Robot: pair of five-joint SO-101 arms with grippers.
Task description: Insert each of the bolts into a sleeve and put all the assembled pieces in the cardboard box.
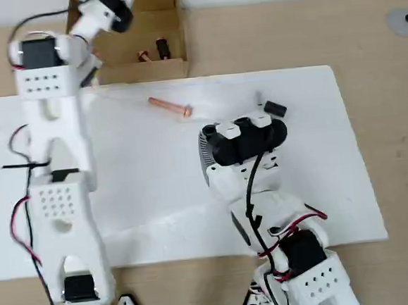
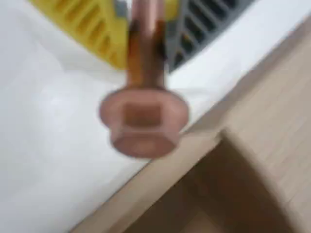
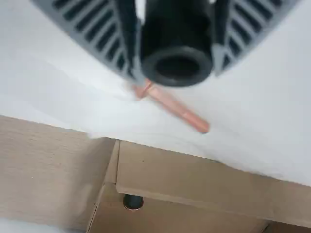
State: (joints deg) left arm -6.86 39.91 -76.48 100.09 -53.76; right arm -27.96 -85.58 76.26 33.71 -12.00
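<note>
My left gripper (image 2: 146, 34) is shut on a copper bolt (image 2: 143, 119), whose hex head faces the camera between the yellow and grey fingers. In the high view this gripper (image 1: 104, 8) hangs by the near left corner of the cardboard box (image 1: 173, 28). My right gripper (image 3: 176, 60) is shut on a black sleeve (image 3: 194, 77), open end outward, above the white sheet. A loose copper bolt (image 1: 171, 107) (image 3: 177, 109) lies on the sheet just beyond it. Another black sleeve (image 1: 275, 108) lies to the right. Two assembled pieces (image 1: 160, 48) rest inside the box.
The white sheet (image 1: 143, 192) covers most of the wooden table, and its far edge meets the box's front wall (image 3: 204, 179). A grey disc (image 1: 402, 20) sits at the table's far right. The right arm's body (image 1: 245, 142) stands over the sheet's right half.
</note>
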